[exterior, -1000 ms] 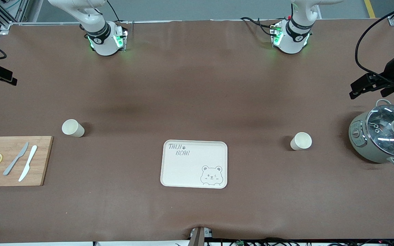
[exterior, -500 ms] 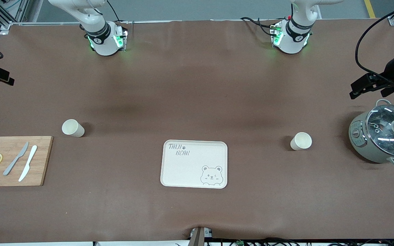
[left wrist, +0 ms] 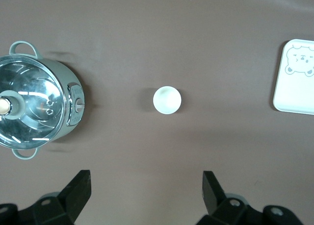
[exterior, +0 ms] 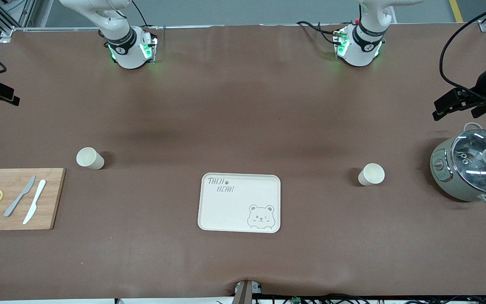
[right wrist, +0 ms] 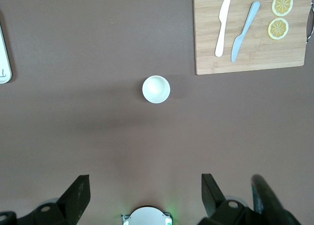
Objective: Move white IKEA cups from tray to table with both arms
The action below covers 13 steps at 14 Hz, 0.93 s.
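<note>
Front view: both cups [exterior: 90,158] [exterior: 371,174] upright (off tray [exterior: 239,202]).

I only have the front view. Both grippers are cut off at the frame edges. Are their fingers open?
Observer: Yes. In the left wrist view the left gripper has its fingers spread wide, with nothing between them.
Operator: And the right one?
Observer: Same. The right gripper is open and empty in its own wrist view.
Operator: What is each one lined up with?
Observer: The left wrist camera looks straight down into the cup standing between the pot and the tray.
Operator: Right arm?
Observer: Its camera looks down on the other cup, upright and empty beside the cutting board.
</note>
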Each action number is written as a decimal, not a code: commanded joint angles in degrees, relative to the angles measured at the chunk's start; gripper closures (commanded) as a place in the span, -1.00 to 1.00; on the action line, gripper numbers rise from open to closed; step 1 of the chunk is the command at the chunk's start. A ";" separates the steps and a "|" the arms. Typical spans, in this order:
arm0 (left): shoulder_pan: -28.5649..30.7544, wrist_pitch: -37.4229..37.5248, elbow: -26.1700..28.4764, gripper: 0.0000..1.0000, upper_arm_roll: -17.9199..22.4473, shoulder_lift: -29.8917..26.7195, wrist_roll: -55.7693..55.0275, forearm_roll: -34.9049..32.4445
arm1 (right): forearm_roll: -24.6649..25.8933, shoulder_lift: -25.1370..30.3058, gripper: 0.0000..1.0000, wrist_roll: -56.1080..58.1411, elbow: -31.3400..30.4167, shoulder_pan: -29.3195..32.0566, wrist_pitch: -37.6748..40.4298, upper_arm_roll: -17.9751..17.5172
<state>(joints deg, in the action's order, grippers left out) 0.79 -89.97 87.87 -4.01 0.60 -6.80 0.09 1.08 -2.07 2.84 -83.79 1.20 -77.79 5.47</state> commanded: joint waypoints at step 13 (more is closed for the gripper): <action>0.62 3.22 -0.06 -1.00 0.06 -1.83 1.44 0.79 | 0.68 0.48 -1.00 -0.11 -0.76 0.03 0.89 -0.37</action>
<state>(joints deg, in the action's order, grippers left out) 1.02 -87.77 87.89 -3.97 -0.24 -6.80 0.09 1.08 -2.13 2.84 -83.92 1.20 -77.46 5.46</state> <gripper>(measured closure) 0.000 0.000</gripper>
